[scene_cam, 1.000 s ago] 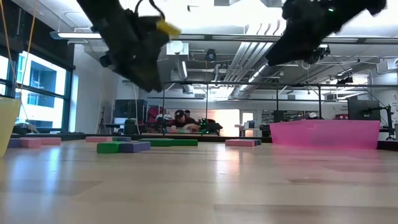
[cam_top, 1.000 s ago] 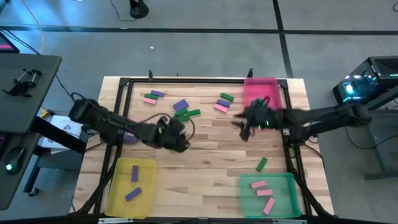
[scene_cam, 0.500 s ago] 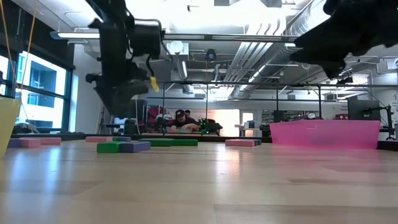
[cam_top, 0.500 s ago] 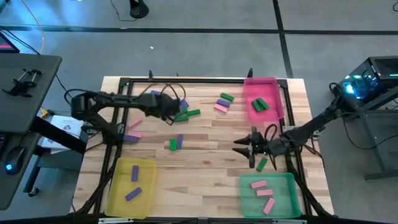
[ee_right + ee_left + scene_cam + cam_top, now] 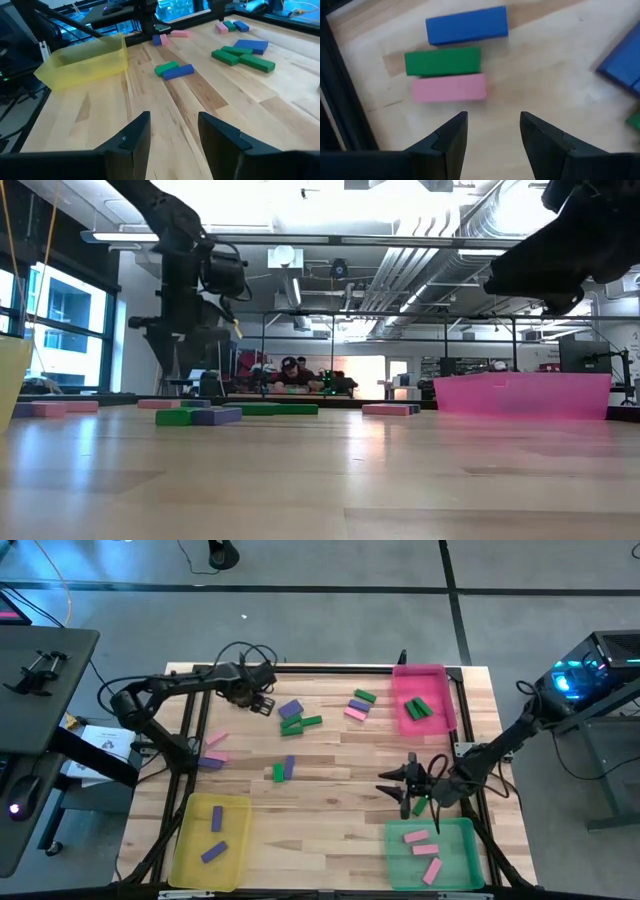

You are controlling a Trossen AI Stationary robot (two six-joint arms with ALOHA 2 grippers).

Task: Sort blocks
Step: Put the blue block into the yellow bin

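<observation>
Left gripper (image 5: 490, 132), jaws apart and empty, hovers just short of the pink block (image 5: 448, 88), lining up a pick.

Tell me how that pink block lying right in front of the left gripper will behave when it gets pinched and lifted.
The pink block looks like a solid flat bar, so probably stiff and light. It lies flat with square edges, so it shouldn't roll. It touches a green block along one long side, so the open left gripper may nudge that neighbour.
</observation>
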